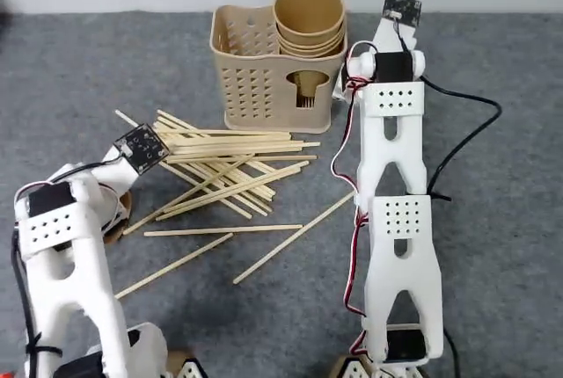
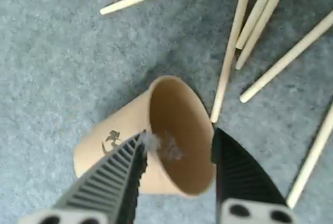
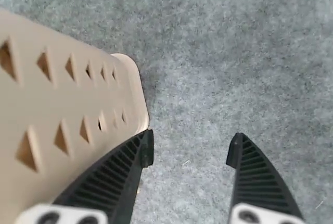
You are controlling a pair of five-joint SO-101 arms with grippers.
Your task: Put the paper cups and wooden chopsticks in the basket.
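left end effector is hanging open around the mouth of a tipped paper cup lying on the grey worktop, one finger seemingly touching its rim. right end effector is standing open and empty just beside the basket. stacked cups are sitting inside the basket; wooden chopsticks are lying scattered before it.

White perforated arms, black ribbed pincers, black cables.

Tan paper cup lies sideways on grey tabletop; left pincer gapes around its mouth; pale wooden chopsticks are scattered nearby.
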